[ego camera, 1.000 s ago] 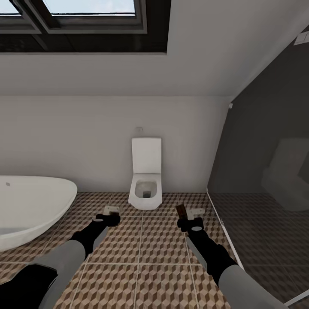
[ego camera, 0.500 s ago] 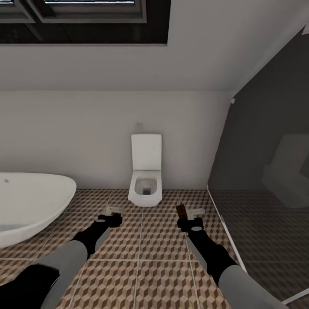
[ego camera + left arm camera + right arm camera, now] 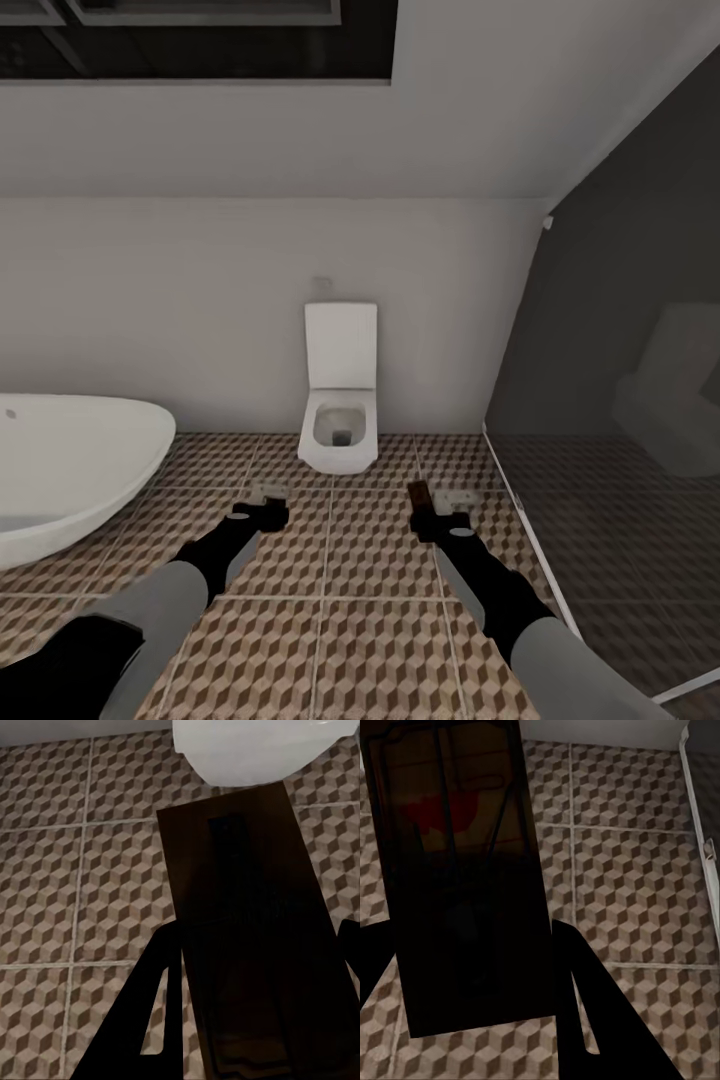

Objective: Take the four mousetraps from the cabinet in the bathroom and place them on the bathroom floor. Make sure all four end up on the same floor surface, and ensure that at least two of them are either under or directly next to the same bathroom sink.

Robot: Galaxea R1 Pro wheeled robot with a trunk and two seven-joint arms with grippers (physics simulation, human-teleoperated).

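Observation:
Each gripper holds a mousetrap above the bathroom floor [image 3: 350, 560] of cube-patterned tiles. In the head view my left gripper [image 3: 267, 495] reaches forward at centre left, and my right gripper [image 3: 438, 498] at centre right grips a dark brown mousetrap [image 3: 419, 494] that stands on edge. The left wrist view shows a dark wooden mousetrap [image 3: 240, 907] clamped between the black fingers [image 3: 154, 1020]. In the right wrist view a mousetrap [image 3: 457, 870] with a red spot sits between the fingers [image 3: 585, 997]. The cabinet and the sink are out of view.
A white square toilet [image 3: 340, 400] stands against the far wall straight ahead. A white oval bathtub [image 3: 70, 470] is at the left. A dark glass shower screen [image 3: 620, 400] with its pale floor rail [image 3: 525, 540] closes off the right side.
The whole head view has shifted: window, toilet and tub sit a little higher in the picture. Both grippers keep their mousetraps and their pose.

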